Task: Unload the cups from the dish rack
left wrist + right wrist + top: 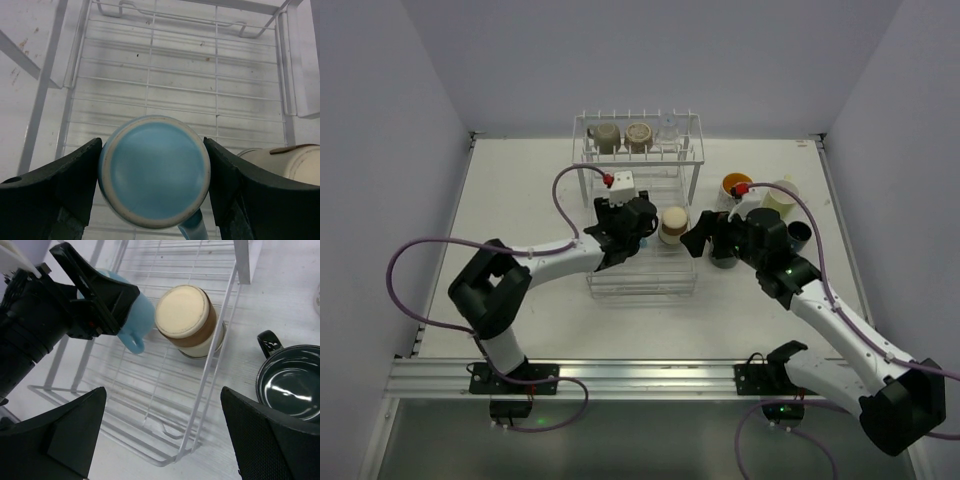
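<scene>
My left gripper [154, 172] is shut on an upside-down light blue cup [155, 170] over the lower basket of the white wire dish rack [150, 75]. Both fingers press its sides. A tan and cream cup [187, 320] stands upside down in the basket beside it. My right gripper [165, 435] is open and empty above the rack's near right corner [210, 365]. In the top view the left gripper [625, 235] and right gripper [705, 238] flank that tan cup [672, 225]. The upper shelf holds an olive cup [607, 137], a brown cup [639, 135] and a clear glass [669, 128].
On the table right of the rack stand a white cup with orange inside [735, 187], a pale yellow-green cup [782, 195], a dark cup [800, 232] and a dark green cup [292, 385] close to my right gripper. The table's right edge lies beyond them.
</scene>
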Controlling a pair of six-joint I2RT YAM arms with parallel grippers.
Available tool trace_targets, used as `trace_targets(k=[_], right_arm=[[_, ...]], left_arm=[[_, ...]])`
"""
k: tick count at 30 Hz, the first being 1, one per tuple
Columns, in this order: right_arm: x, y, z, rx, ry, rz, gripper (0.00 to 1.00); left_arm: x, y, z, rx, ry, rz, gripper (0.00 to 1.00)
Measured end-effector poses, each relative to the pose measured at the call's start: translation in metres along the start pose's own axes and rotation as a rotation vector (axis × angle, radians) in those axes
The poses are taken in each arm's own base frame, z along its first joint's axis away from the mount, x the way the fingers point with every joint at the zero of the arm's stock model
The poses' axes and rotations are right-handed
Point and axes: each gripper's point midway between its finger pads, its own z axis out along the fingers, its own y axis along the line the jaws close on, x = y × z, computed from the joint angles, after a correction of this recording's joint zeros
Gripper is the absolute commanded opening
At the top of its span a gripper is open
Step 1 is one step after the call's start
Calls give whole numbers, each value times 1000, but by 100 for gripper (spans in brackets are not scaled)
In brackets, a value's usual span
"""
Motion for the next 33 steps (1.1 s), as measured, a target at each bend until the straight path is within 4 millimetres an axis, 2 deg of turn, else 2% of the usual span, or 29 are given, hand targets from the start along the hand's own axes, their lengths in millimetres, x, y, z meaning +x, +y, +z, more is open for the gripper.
trace_targets(k=[4,9,18,26,33], right_arm=[[-4,16,-9,-85,-51,62,99],[-10,39,-16,-218,-111,176,96],[-22,74,-20,-420,-142,340,87],[-29,96,-35,-561,-174,407,85],[-35,129,-57,-715,-169,411,80]], left_arm=[[-7,10,-19,43,3,-8,13],[-34,15,-53,156,-22,-82,12],[-80,-2,-131,534,-68,-254,11],[-102,-15,-196,852,-77,-419,11],[-109,-25,-220,985,-56,-504,11]])
